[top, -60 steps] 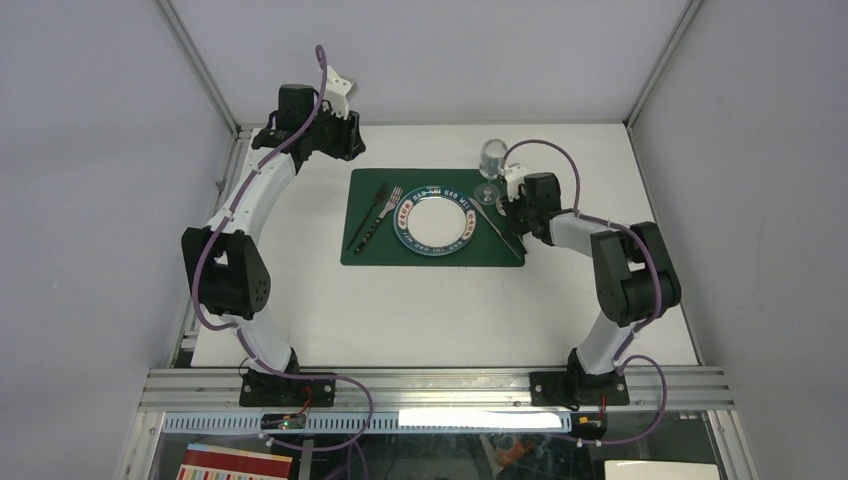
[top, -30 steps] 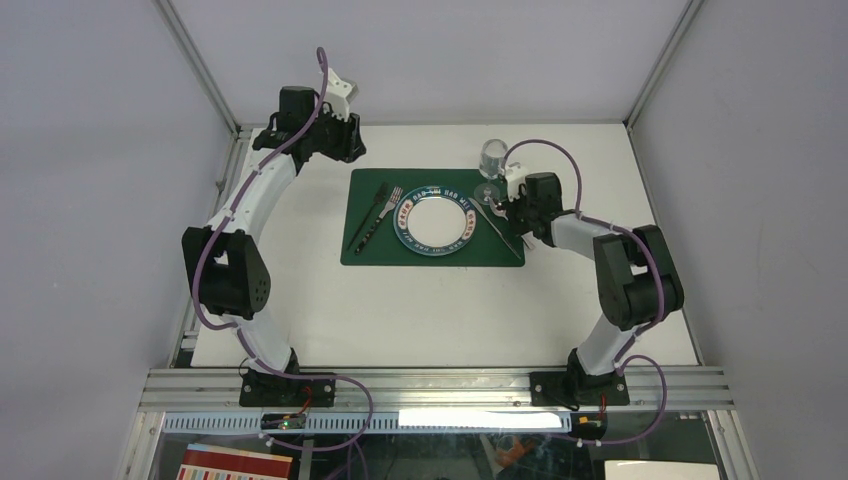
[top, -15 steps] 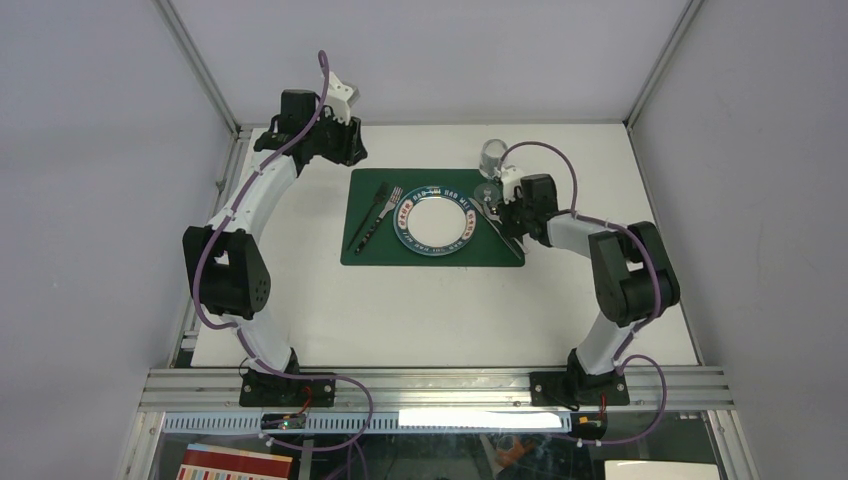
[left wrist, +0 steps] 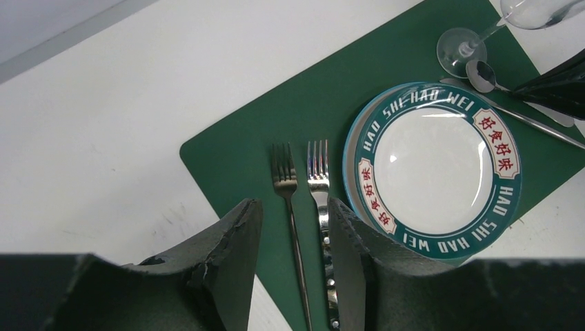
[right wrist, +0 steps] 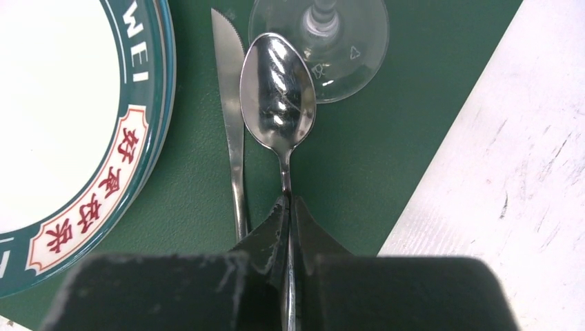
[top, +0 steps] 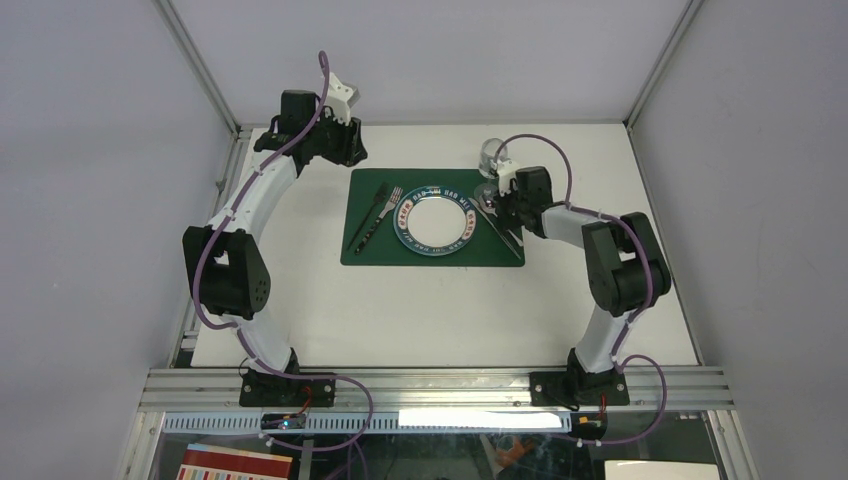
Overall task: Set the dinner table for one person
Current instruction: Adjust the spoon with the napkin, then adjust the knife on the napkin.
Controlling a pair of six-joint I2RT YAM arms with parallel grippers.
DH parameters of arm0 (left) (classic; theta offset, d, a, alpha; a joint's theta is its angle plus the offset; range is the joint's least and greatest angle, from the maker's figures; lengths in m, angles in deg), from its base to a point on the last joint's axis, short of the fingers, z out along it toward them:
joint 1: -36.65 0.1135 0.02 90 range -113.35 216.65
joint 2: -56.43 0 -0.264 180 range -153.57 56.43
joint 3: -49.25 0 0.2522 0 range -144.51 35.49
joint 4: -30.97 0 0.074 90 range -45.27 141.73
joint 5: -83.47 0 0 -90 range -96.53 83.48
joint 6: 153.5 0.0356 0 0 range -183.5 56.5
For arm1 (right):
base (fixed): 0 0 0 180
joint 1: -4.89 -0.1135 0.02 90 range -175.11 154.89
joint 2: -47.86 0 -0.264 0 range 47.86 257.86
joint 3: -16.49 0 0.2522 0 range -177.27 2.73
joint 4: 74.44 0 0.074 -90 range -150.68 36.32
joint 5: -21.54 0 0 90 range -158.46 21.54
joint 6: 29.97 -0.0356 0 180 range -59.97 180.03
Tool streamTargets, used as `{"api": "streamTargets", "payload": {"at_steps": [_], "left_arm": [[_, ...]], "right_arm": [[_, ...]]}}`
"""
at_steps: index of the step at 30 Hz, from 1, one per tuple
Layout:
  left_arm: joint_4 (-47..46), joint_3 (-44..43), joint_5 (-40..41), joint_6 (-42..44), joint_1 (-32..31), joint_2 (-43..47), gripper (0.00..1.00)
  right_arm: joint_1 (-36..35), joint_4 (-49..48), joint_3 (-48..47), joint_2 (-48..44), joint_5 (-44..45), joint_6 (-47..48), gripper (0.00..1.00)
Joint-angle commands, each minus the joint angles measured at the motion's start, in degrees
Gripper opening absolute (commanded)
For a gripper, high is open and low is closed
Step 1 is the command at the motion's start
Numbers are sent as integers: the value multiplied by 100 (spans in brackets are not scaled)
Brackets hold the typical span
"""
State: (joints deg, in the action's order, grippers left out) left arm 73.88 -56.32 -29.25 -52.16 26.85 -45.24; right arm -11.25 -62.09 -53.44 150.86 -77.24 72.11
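On the white dinner table (top: 420, 300) lies a green placemat (top: 380, 255) with a plate (top: 435, 220) rimmed in teal. Two forks (left wrist: 284, 179) (left wrist: 317, 165) lie left of the plate. My right gripper (right wrist: 288, 207) is shut on the handle of a spoon (right wrist: 277, 93), whose bowl rests against the foot of the wine glass (right wrist: 328, 41) and beside the knife (right wrist: 233, 124). In the top view the right gripper (top: 497, 205) is at the mat's far right corner. My left gripper (left wrist: 293, 221) hangs open and holds nothing, raised over the table's far left (top: 340, 145).
The wine glass (top: 492, 155) stands at the mat's far right corner, close to my right wrist. The knife (top: 505, 238) lies slanted along the mat's right edge. Aluminium framing (top: 430, 385) runs along the near edge, and grey walls enclose the table.
My right gripper has slid a little to the left and toward the glass with the spoon in it. The left arm has hardly moved.
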Motion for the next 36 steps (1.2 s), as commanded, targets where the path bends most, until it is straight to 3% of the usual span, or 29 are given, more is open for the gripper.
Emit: {"api": "streamTargets", "payload": {"at_steps": [1, 6, 17, 28, 36], "left_arm": [[-238, 57, -208, 96, -49, 288, 42], [-241, 71, -242, 118, -49, 296, 43], [-243, 47, -234, 104, -53, 393, 43], [-294, 240, -303, 123, -54, 584, 42], [-330, 290, -419, 80, -57, 658, 41]], "right_arm": [[-47, -143, -129, -80, 50, -56, 9], [-56, -312, 172, -463, 43, -9, 27], [-73, 28, 664, -1667, -161, 177, 30], [-113, 805, 622, -1465, -18, 533, 28], [-176, 1162, 613, -1523, 8, 665, 34]]}}
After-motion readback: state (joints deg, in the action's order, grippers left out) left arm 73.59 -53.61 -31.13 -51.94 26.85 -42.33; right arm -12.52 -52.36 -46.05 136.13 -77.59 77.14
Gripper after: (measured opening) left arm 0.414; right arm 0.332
